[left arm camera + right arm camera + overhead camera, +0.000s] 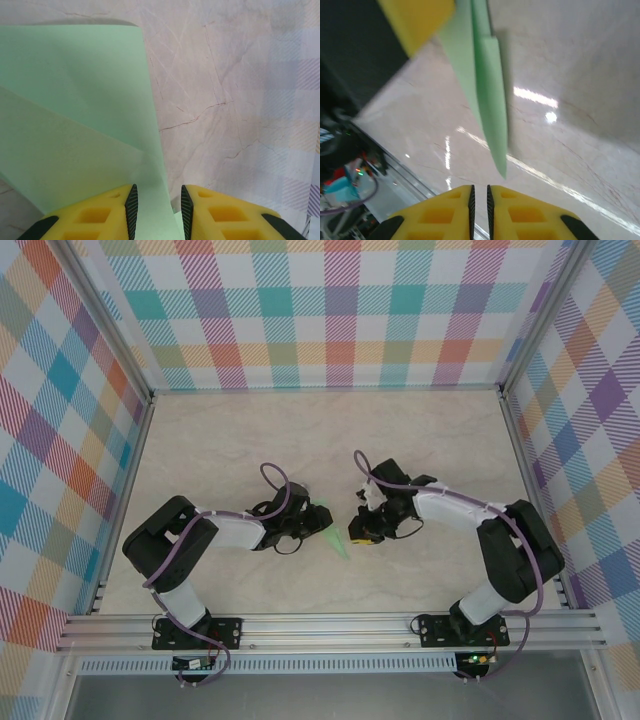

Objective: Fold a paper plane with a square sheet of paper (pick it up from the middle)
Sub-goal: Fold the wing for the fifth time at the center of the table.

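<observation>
The light green paper plane (336,541) hangs just above the marble table (300,440) at its near middle, pointed tip toward the front rail. My left gripper (312,523) is part open around its wide rear end. In the left wrist view the paper plane (75,100) runs out from between the yellow fingers of the left gripper (157,200). My right gripper (362,530) sits close to the right of the tip, slightly open with nothing between its pads. From the right gripper (479,192), the paper plane (492,100) points down at me, casting a shadow on the table.
Checked cloth walls (340,320) close in the table on three sides. An aluminium rail (330,625) carrying both arm bases runs along the near edge. Bare table lies behind both grippers.
</observation>
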Robot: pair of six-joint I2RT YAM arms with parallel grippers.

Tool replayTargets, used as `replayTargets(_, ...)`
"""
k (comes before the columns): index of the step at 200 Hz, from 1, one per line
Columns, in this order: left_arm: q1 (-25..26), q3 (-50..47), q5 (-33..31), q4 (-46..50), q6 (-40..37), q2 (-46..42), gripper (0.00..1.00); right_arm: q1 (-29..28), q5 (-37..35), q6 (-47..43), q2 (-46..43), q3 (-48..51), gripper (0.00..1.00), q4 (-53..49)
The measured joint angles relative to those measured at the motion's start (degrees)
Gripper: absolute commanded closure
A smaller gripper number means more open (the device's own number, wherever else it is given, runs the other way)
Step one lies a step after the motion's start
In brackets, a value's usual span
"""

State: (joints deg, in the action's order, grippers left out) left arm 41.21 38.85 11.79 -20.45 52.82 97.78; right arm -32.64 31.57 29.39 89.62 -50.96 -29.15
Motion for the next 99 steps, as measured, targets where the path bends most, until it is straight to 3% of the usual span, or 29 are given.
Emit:
replayTargets(50,-0.09,0.35,0.22,0.48,0.0,0.17,0.69,0.13,8.96,7.52,6.27,0.0,0.87,12.39)
replayTargets(99,-0.09,0.42,0.26,0.63,0.0,0.2,0.69,-1.62,11.85,8.83,12.22,-0.28,0.85,14.97)
